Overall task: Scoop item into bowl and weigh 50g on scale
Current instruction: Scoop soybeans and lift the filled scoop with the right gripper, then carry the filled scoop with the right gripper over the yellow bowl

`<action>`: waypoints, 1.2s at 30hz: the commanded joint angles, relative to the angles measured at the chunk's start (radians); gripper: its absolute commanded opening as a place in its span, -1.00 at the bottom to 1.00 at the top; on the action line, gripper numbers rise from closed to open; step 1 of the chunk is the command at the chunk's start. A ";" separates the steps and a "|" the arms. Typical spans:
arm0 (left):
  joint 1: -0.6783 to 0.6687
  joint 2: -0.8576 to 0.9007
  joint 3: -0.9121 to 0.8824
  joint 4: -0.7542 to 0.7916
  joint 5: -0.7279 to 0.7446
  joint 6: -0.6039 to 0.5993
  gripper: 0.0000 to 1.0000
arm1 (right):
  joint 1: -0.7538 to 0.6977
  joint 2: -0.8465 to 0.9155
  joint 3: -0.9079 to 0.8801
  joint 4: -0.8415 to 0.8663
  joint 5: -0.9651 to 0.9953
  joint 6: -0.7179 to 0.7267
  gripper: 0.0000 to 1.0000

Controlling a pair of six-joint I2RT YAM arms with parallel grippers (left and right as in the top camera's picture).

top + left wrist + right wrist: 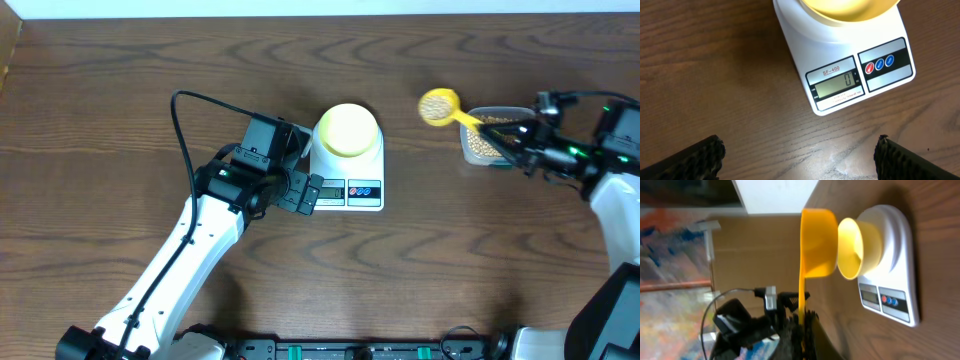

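Note:
The white scale (362, 190) stands mid-table with the pale-yellow bowl (347, 130) on its platform. In the left wrist view the scale (840, 85) reads 0 and the bowl (847, 11) shows only its lower edge. My left gripper (305, 178) rests open just left of the scale, its fingers (695, 160) wide apart over bare wood. My right gripper (515, 135) is shut on the handle of a yellow scoop (438, 105), which holds beige beans and hangs right of the bowl. The right wrist view shows scoop (817, 242), bowl (860, 247) and scale (890, 280).
A clear plastic tub (488, 143) with a heap of beans sits at the right, under my right gripper and the scoop's handle. The left arm (170, 270) crosses the front left of the wooden table (450, 260).

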 commanded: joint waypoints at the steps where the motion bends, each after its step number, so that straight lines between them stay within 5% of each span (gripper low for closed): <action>1: -0.002 -0.003 0.000 -0.002 -0.005 0.014 0.96 | 0.085 0.008 -0.002 0.100 0.049 0.190 -0.98; 5: -0.002 -0.003 0.000 -0.002 -0.005 0.014 0.96 | 0.199 0.008 -0.002 0.275 0.126 0.264 -0.98; 10: -0.002 -0.003 0.000 -0.002 -0.005 0.014 0.96 | 0.282 0.008 -0.002 0.294 0.246 0.256 -0.98; 19: -0.002 -0.003 0.000 -0.002 -0.005 0.014 0.96 | 0.382 0.008 -0.002 0.293 0.398 -0.043 -0.98; 36: -0.002 -0.003 0.000 -0.002 -0.005 0.014 0.96 | 0.468 0.008 -0.002 0.291 0.599 -0.291 -0.97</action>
